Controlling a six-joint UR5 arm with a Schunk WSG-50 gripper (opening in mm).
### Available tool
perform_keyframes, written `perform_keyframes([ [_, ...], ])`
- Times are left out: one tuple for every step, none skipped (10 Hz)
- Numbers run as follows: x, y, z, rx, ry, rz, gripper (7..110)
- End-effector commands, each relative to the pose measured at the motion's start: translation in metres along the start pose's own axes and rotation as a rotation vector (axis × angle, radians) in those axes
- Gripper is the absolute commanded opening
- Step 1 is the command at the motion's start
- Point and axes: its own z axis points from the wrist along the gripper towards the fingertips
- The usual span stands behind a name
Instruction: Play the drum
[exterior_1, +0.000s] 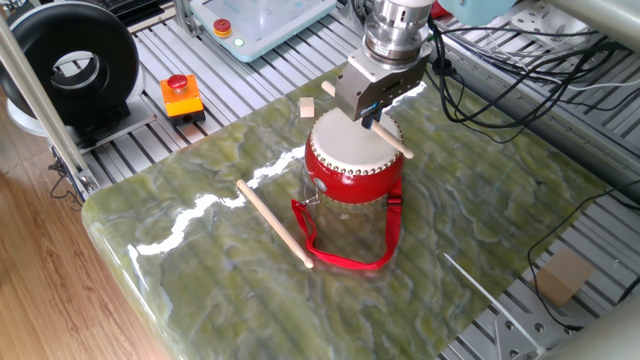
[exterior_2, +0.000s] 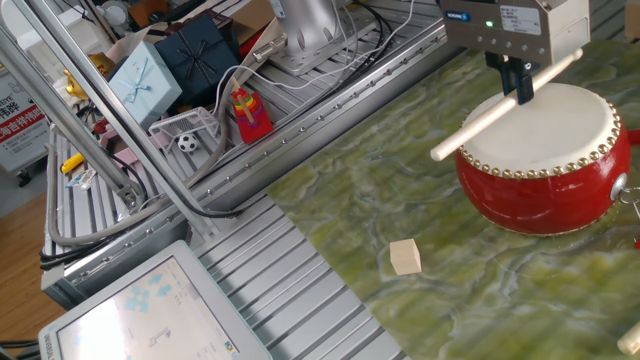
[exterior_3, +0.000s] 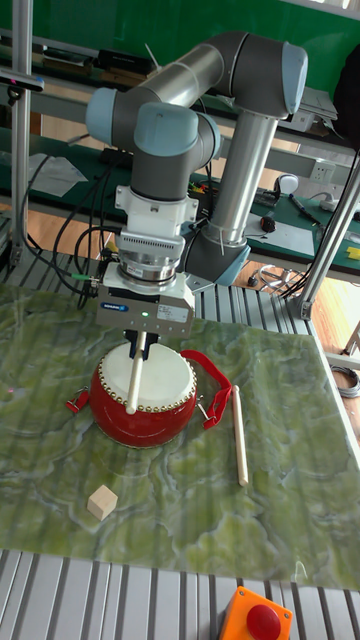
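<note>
Your hand (exterior_2: 523, 88) is closed on a thin wooden stick (exterior_2: 505, 103), pinching it partway along so that it slopes down across the drum (exterior_1: 353, 165), its low end sticking out past the near rim in the tall fixed view. The drum stands upright toward the middle of the desk (exterior_1: 200, 290), a little nearer the edge where the arm is mounted. The risk, as I judge it, is the pinch: a hard stroke could twist the stick between the fingers or knock it loose, and a stroke too near the rim would land on the studs rather than the skin; a sideways push could also slide the drum, since nothing appears to anchor it. The drum is small and round, red-bodied, with an off-white head, a row of metal studs beneath the rim, and a red strap (exterior_1: 345, 255) looped on the desk beside it. A second stick (exterior_1: 273, 222) lies apart from it, and a small wooden cube (exterior_2: 405, 256) sits nearby.
</note>
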Motion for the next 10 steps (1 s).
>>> perform_keyframes([
  [-0.0015, 0.0046, -0.0004, -0.019, -0.005, 0.007, 7],
  [-0.0013, 0.0043, -0.0007, -0.021, -0.004, 0.008, 7],
  [-0.0012, 0.0044, -0.0007, -0.021, -0.004, 0.009, 7],
  [-0.0015, 0.0039, -0.0005, -0.019, -0.004, 0.014, 7],
  [-0.0029, 0.0017, -0.0003, -0.013, -0.007, 0.015, 7],
  [-0.0038, -0.0004, 0.0002, -0.006, -0.009, 0.017, 7],
  [-0.0040, -0.0005, 0.0005, -0.006, -0.009, 0.017, 7],
  [-0.0047, 0.0000, 0.0004, -0.007, -0.012, 0.016, 7],
  [-0.0048, 0.0001, 0.0000, -0.007, -0.014, 0.014, 7],
  [-0.0045, 0.0002, -0.0003, -0.007, -0.014, 0.014, 7],
])
